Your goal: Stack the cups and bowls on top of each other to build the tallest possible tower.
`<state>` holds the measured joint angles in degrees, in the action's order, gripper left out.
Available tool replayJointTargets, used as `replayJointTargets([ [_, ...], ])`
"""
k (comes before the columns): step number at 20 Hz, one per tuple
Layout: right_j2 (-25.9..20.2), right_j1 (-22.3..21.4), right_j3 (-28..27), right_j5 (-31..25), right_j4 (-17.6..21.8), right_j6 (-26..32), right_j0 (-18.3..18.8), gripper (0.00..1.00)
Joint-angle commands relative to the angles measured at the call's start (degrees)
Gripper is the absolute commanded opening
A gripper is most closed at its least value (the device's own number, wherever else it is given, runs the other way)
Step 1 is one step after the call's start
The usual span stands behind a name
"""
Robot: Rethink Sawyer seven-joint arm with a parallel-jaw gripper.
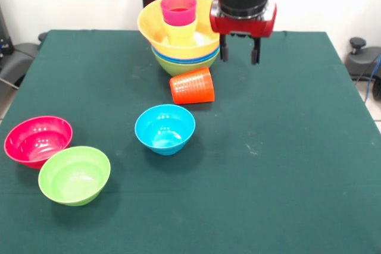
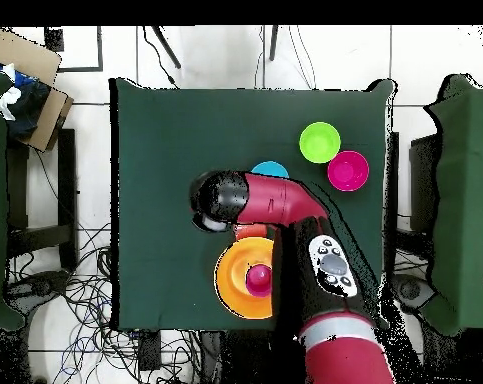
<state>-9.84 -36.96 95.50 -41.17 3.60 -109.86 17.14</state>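
Observation:
The tower (image 1: 178,52) stands at the back middle: a green bowl lowest, blue rims above it, and a wide orange-yellow bowl (image 1: 149,25) (image 2: 232,278) over them. Inside that bowl a yellow cup (image 1: 180,33) stands upright with a magenta cup (image 1: 178,9) (image 2: 259,279) nested in it. A ribbed orange-red cup (image 1: 191,85) (image 2: 251,232) lies on its side just in front of the tower. My gripper (image 1: 240,52) hangs open and empty to the right of the tower, above the table. In the overhead view the arm hides it.
A small light-blue bowl (image 1: 165,128) (image 2: 270,169) sits upright mid-table. A pink-red bowl (image 1: 38,140) (image 2: 348,170) and a small green bowl (image 1: 74,174) (image 2: 320,142) touch each other at the front left. The table is covered in dark green cloth (image 1: 286,165).

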Motion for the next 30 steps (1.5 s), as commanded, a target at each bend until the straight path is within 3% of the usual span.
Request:
replayJointTargets([
  [1,-5.8,6.6,-5.4,1.5,3.8,5.8,1.9,1.00],
  [13,-8.4,11.5,-12.4,-1.6,7.7,12.0,5.5,1.00],
  [30,-11.4,14.9,-20.9,-7.5,12.1,14.6,7.3,1.00],
])
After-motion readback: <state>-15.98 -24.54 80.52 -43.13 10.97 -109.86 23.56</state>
